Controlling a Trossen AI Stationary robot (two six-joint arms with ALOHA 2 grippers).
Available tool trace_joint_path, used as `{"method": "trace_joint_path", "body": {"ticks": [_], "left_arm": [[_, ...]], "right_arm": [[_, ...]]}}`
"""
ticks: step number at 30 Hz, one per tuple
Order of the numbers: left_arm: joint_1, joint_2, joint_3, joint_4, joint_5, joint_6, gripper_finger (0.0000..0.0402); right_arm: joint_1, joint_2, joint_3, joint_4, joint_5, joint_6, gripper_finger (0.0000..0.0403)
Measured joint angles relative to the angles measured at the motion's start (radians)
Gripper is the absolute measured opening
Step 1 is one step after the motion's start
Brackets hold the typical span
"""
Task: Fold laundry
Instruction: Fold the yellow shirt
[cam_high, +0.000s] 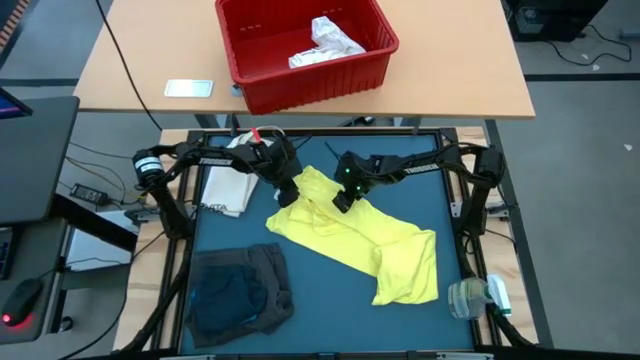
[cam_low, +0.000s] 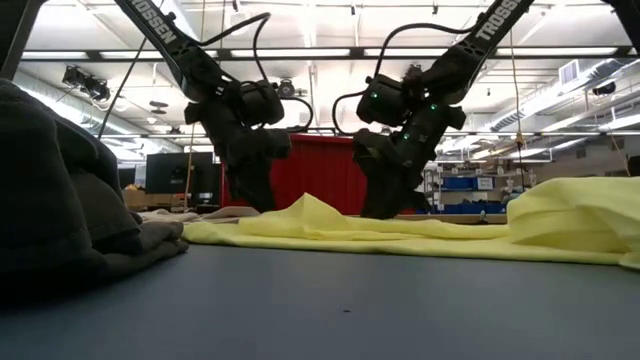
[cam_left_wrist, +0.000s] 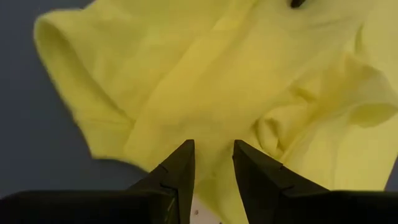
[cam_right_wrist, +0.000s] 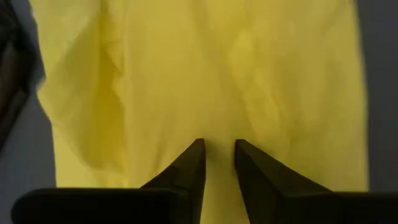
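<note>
A long yellow garment (cam_high: 360, 240) lies slantwise on the blue table top, running from the far middle to the near right, where it is bunched. My left gripper (cam_high: 290, 196) is down over its far left edge. My right gripper (cam_high: 342, 203) is down over its far end, a little to the right. Both slant down from the far side. In each wrist view the fingers stand close together with yellow cloth showing through the narrow gap. In the low view the cloth (cam_low: 305, 205) rises to a small peak between the two grippers. My left gripper (cam_left_wrist: 214, 149) is slightly open over the yellow cloth (cam_left_wrist: 214, 127) at the garment's far left edge, slanting down from the far left. How many layers it has, I cannot tell. The garment lies slack on the table. My right gripper (cam_right_wrist: 219, 146) is slightly open over the yellow cloth (cam_right_wrist: 219, 127) at the garment's far end, slanting down from the far right. The number of layers does not show. The cloth beyond the fingers lies flat on the table.
A dark grey garment (cam_high: 240, 290) lies heaped at the near left. A cream tote bag (cam_high: 228, 187) lies at the far left. A clear plastic item with green trim (cam_high: 478, 297) sits at the near right edge. Beyond, a red bin (cam_high: 305, 50) holds white cloth.
</note>
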Motion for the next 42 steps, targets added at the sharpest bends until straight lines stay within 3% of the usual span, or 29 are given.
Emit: {"method": "trace_joint_path", "body": {"ticks": [3,8,17,21,24,29,34,37,42], "left_arm": [[-0.001,0.0,0.0,0.006,0.0,0.007,0.0091],[-0.001,0.0,0.0,0.018,-0.001,-0.007,0.001],[-0.018,-0.117,0.017,0.008,-0.003,-0.041,0.0002],[-0.039,-0.202,0.017,-0.003,0.001,-0.054,0.0001],[-0.066,-0.231,0.017,-0.004,0.014,-0.076,0.0001],[-0.117,-0.224,0.017,-0.032,0.031,-0.092,0.0001],[-0.151,-0.213,0.016,-0.041,0.002,-0.146,0.0001],[-0.165,-0.213,0.016,-0.041,-0.005,-0.154,0.0],[-0.18,-0.213,0.016,-0.051,-0.012,-0.172,0.0]], "right_arm": [[0.01,0.021,0.0,0.001,0.048,0.0,0.008],[0.02,-0.002,0.0,-0.018,0.064,-0.046,0.0011],[0.052,-0.208,0.0,-0.139,0.149,-0.024,0.0005],[0.094,-0.266,0.0,-0.174,0.109,-0.029,0.0004],[0.146,-0.254,0.0,-0.159,0.073,-0.031,0.0003],[0.238,-0.13,0.0,-0.066,0.068,-0.039,0.0006],[0.265,-0.044,-0.001,-0.061,0.085,0.086,0.0037],[0.252,-0.057,-0.001,-0.109,0.174,0.101,0.0041],[0.172,-0.142,-0.001,-0.217,0.314,0.084,0.0007]]}}
